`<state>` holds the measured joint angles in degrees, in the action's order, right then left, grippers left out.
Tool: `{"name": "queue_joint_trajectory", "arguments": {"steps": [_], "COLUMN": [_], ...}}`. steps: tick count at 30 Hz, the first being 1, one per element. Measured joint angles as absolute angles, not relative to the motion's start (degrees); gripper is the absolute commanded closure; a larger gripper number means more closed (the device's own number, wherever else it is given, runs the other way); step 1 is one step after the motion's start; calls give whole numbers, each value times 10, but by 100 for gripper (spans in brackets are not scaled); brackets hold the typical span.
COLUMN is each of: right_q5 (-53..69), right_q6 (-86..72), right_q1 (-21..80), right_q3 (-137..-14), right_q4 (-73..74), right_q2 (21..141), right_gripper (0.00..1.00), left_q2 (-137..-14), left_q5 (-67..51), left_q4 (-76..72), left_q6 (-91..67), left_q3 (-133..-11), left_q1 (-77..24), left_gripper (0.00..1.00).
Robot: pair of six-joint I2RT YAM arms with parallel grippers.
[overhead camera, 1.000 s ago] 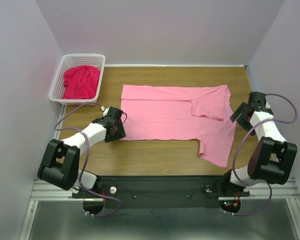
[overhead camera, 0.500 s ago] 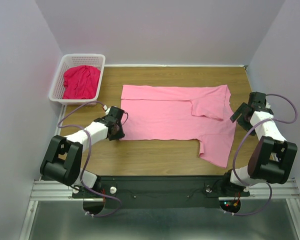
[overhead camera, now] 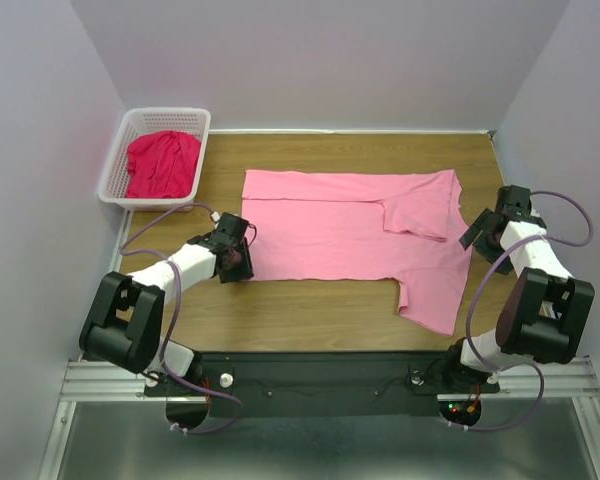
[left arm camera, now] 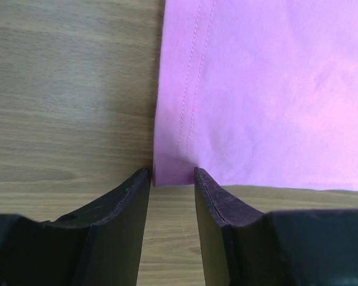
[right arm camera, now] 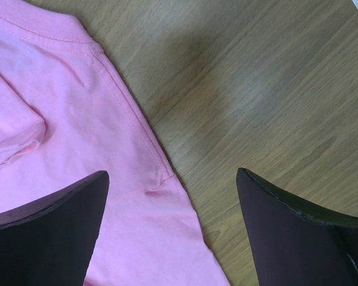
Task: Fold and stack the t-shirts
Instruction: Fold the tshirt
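Pink t-shirt (overhead camera: 330,235) flat on table (overhead camera: 310,305), far edge folded in; more folds left. My left gripper (left arm camera: 172,173), jaws narrow, straddles its hem corner. My right gripper (right arm camera: 172,174) gapes wide, empty. Crimson t-shirt (overhead camera: 163,163) crumpled in basket (overhead camera: 114,172).

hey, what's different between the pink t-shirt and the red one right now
The pink t-shirt lies spread flat on the table, one sleeve folded in; the red t-shirt is a crumpled heap. The pink t-shirt is on bare wood; the red t-shirt sits inside the white basket. Both are plain, with no print showing.
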<state>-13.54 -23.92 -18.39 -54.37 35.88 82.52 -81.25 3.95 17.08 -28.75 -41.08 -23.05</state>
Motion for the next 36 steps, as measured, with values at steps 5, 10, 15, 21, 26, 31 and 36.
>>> {"name": "queue_joint_trajectory", "arguments": {"steps": [5,10,15,21,26,31,36], "right_q5": [-135,-135,-132,-132,-129,-119,-109], "right_q6": [-239,-239,-239,-238,-238,-242,-245], "right_q1": [-184,-184,-184,-184,-184,-184,-184], "right_q3": [-544,-544,-544,-544,-542,-522,-521], "right_q4": [361,361,361,365,369,373,373], "right_q2": [826,826,826,826,839,868,892], "right_gripper": [7,7,7,12,25,39,49], "left_q2": [-813,-823,-839,-843,-844,-845,-845], "left_q5": [37,43,51,47,47,45,39], "left_q4": [177,186,201,201,204,205,205], "left_q6": [-285,-285,-283,-283,-283,-283,-283], "left_q3": [-412,-421,-437,-440,-443,-444,-444], "left_q1": [-233,-233,-235,-238,-239,-239,-239], "left_gripper": [57,60,72,91,92,93,93]}}
